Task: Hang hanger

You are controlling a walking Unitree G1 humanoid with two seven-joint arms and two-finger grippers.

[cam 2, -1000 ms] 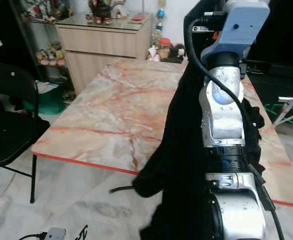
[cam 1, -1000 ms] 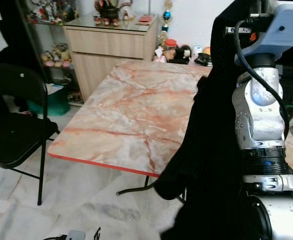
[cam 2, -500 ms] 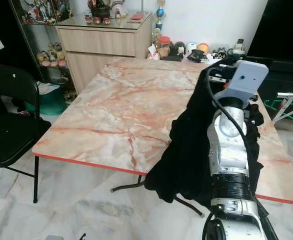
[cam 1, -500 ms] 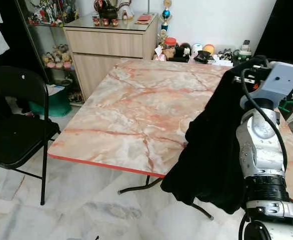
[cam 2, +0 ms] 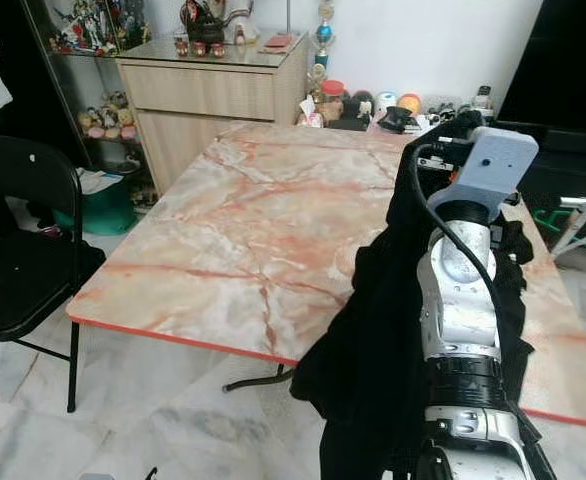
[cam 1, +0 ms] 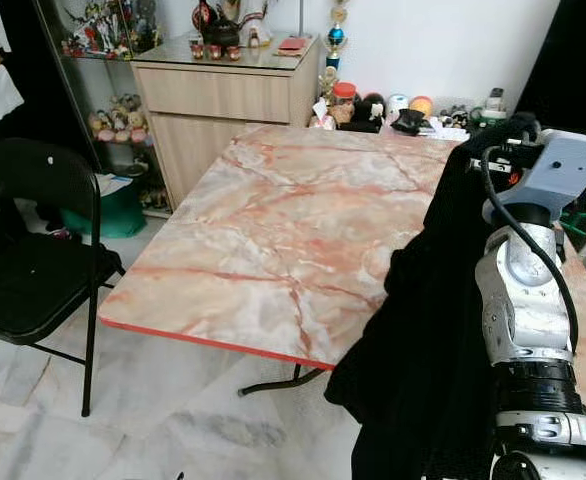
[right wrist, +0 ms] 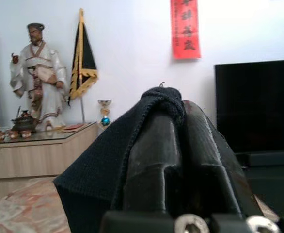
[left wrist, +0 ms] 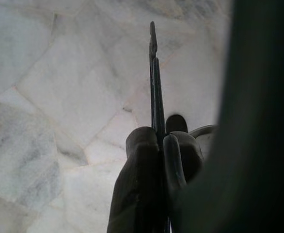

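A black garment hangs from my raised right arm and drapes down past the table's front right edge. My right gripper is shut on the garment's top, and the knit fabric folds over its fingers. The hanger is not inside the cloth. My left gripper is shut on the thin dark hanger, over the marble floor.
A marble-patterned table with a red rim stands in front. A black folding chair is at the left. A wooden cabinet with figurines lines the back wall. A dark TV and a green rack sit at the right.
My right arm came down and away from the camera with the garment, opening the view of the back wall. Since half a second ago it has barely moved. The camera shifted slightly.
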